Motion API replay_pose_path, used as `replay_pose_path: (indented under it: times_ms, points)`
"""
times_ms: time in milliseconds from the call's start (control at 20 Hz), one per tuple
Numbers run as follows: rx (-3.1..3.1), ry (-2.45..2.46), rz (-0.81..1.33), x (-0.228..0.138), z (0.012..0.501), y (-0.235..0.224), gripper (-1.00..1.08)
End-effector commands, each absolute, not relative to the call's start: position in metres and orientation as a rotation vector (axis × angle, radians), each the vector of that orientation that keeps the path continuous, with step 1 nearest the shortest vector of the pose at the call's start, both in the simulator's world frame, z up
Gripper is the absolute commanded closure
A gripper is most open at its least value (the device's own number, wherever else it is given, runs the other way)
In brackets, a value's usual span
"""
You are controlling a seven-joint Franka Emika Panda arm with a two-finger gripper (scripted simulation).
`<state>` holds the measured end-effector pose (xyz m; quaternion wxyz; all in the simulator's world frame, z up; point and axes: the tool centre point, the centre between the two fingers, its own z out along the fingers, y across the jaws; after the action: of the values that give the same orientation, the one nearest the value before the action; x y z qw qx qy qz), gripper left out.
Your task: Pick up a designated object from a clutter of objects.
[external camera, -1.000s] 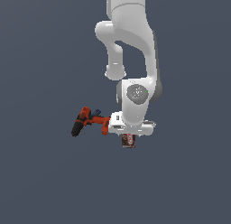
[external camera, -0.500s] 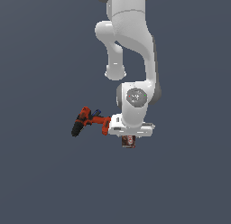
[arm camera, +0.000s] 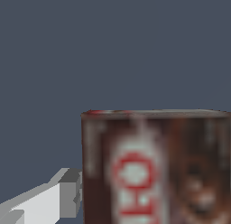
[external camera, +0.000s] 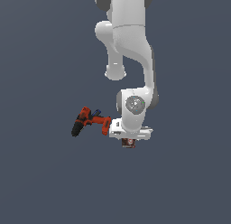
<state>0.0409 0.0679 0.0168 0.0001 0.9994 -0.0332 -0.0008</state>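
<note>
Brown box with red-white label, lower centre of exterior view, under the lowering gripper, not yet clamped; orange-red power drill beside it, toward frame left

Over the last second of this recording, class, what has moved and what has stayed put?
The arm visibly moved. The claw has come down lower over the small brown box, which fills the wrist view with one finger right beside it; it is not yet gripped. The power drill lies where it was.
</note>
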Motion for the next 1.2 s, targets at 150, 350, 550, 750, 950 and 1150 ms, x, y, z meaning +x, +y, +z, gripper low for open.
replay_pose_path:
  times_ms: [150,350,550,750,950,1150]
  points:
    - [3.14,-0.104,0.0,0.042,0.016,0.068,1.08]
    - [3.14,-0.104,0.0,0.042,0.016,0.068,1.08]
    - [3.14,-0.103,0.0,0.041,0.017,0.069,1.08]
    - [3.14,-0.103,0.0,0.042,0.024,0.07,1.08]
    - [3.14,-0.103,0.0,0.042,0.04,0.073,1.08]
    - [3.14,-0.103,0.0,0.043,0.067,0.079,1.08]
